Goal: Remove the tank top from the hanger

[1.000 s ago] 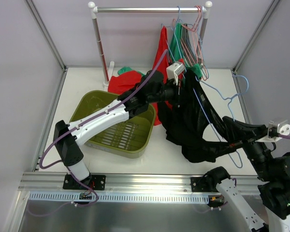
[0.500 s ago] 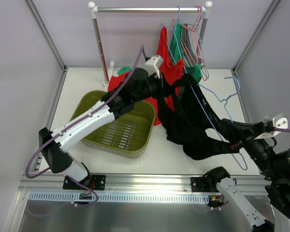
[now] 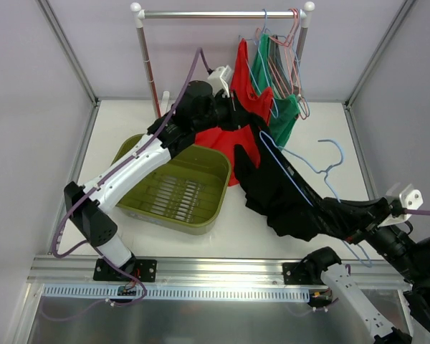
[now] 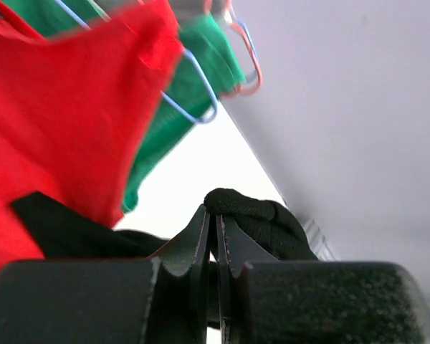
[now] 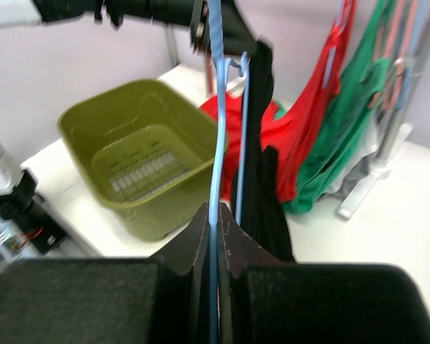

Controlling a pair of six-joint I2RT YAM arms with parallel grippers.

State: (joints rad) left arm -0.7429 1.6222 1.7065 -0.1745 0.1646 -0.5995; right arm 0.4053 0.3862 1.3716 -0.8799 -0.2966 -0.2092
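Main risk: the limp black sleeveless tank top [image 3: 283,204] is stretched between your left gripper [image 4: 216,223], pinched shut on a strap, and your right gripper [image 5: 216,215], clamped on the thin light-blue wire hanger [image 5: 216,122]. The fabric may snag on that frame. The hanging red top [image 3: 241,72] crowds just behind the left gripper and could catch, while the olive-green plastic tub [image 3: 201,222] below it leaves freer room.

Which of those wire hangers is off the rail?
The light-blue hanger clamped in the right gripper, carrying the black tank top; the rest hang on the rail.
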